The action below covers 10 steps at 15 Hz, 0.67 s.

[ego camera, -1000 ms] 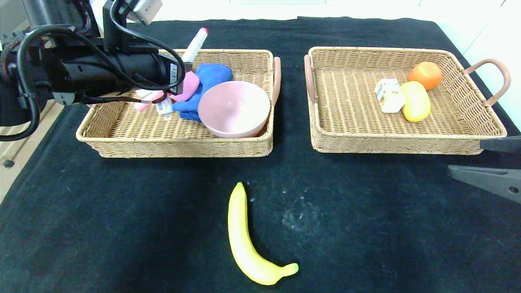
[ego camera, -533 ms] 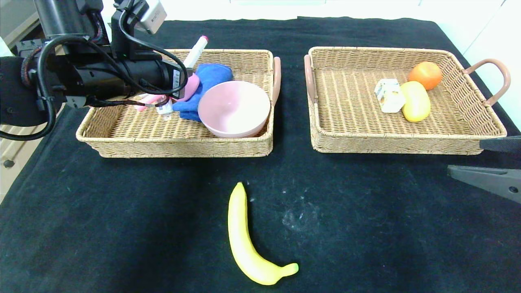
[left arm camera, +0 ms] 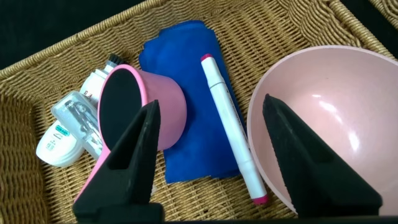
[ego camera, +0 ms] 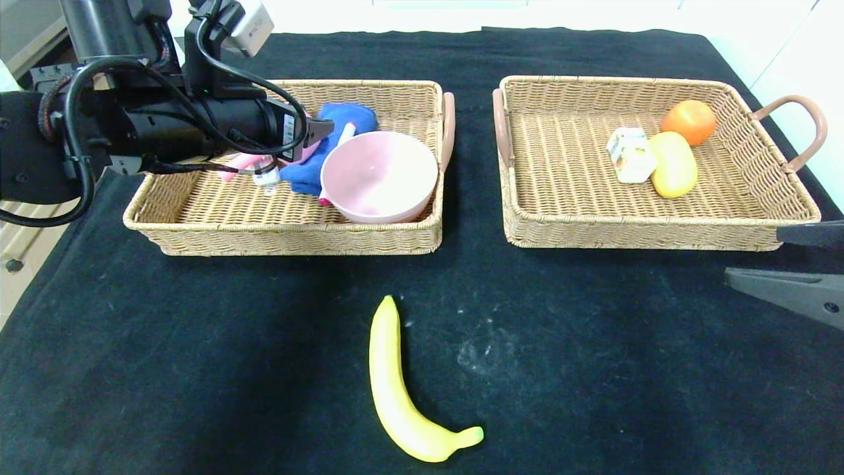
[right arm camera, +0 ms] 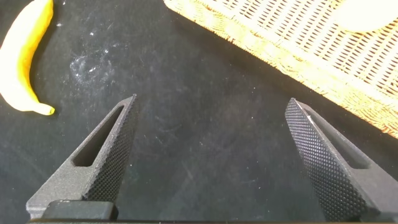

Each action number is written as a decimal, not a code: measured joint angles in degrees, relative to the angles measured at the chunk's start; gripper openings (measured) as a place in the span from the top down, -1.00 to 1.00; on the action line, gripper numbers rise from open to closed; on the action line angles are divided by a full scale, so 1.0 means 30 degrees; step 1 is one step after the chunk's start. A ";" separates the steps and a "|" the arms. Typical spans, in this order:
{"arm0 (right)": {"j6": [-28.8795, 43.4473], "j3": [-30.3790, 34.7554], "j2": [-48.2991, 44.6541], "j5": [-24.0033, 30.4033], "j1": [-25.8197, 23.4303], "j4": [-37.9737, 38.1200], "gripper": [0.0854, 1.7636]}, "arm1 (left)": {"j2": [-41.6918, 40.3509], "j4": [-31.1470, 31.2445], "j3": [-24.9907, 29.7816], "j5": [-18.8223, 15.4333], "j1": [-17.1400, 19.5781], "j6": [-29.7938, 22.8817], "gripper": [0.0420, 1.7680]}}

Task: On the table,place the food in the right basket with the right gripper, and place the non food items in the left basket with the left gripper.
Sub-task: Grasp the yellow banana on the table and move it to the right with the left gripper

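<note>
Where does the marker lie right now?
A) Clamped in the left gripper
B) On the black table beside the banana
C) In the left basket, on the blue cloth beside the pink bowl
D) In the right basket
C: the marker lies free on the blue cloth beside the pink bowl, below the open left gripper.

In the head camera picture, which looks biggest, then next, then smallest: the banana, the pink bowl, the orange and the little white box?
1. Banana, longest, though it lies nearest the camera, which helps.
2. Pink bowl, widest and roundest.
3. Orange and little white box look about alike; I would not rank them.
</note>
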 joint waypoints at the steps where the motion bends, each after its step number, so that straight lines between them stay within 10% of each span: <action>1: -0.0008 0.0000 0.0000 -0.0008 0.0000 0.0008 -0.94 | 0.0000 0.0016 0.0008 0.0012 0.0000 0.0000 -0.46; 10: -0.0008 0.0000 0.0000 0.0000 -0.0012 0.0012 -0.94 | -0.1504 0.2710 0.0146 0.0467 -0.0983 0.0020 -0.78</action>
